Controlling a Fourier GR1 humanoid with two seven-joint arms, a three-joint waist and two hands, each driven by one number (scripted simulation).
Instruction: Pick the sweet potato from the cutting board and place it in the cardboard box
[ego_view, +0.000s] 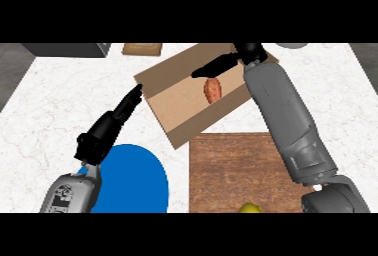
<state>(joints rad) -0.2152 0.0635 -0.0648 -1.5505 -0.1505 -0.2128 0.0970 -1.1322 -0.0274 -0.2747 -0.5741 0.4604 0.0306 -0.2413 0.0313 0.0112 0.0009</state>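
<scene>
Forearms, two, grey, smooth-shelled. The left forearm (70, 192) enters at the lower left. The right forearm (295, 130) enters at the lower right, a long tapered cylinder running up to the upper centre.

Right hand (227, 62), one, black. Its fingers (203, 71) are stretched leftward and slightly downward, fairly straight, closed on nothing. The tips sit just above the upper end of the sweet potato; whether they touch it cannot be told.

Sweet potato (212, 90), one, orange-brown, elongated, tapered at both ends. It lies roughly crosswise inside the cardboard box, in its upper middle.

Cardboard box (184, 107), one, tan, matt, a rectangle set askew in the upper centre. A paler wall shows along its lower left side.

Left hand (100, 135), one, black, slanted up and to the right from the wrist. The fingers are straight and held together, holding nothing, with the tips at the box's left corner.

Cutting board (236, 170), one, reddish-brown wood with visible grain, rectangular, in the lower centre just below the box.

Plate (140, 180), one, plain blue, round, in the lower left beside the board and partly under the left wrist.

Yellow item (251, 208), one, rounded, at the board's bottom edge and cut off by the frame.

Counter (44, 110), white with faint marbling.
</scene>
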